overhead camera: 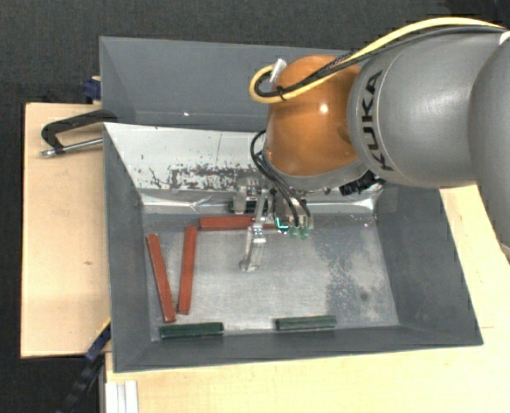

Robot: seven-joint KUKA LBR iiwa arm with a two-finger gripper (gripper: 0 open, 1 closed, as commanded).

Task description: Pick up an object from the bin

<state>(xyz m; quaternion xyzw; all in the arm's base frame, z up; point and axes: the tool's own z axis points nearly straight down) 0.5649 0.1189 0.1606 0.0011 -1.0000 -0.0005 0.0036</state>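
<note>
One red stick (223,224) lies partly hidden behind the hand (251,262).

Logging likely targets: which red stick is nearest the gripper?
The crosswise red stick by the back wall, beside the gripper; the other two lie lengthwise, leftward.

A dark floor (31,33) lies behind everything: black, with a fine speckled weave like short carpet. It runs as a broad band across the top of the frame, down the whole left side and into the lower left corner. Light falls from above and is fairly even, so the floor reads uniformly dark. The grey metal bin (194,67) catches the light most on its sloping back wall, left of centre, where a bright white sheen spreads; its outer upper wall is a flat, matte grey
</note>
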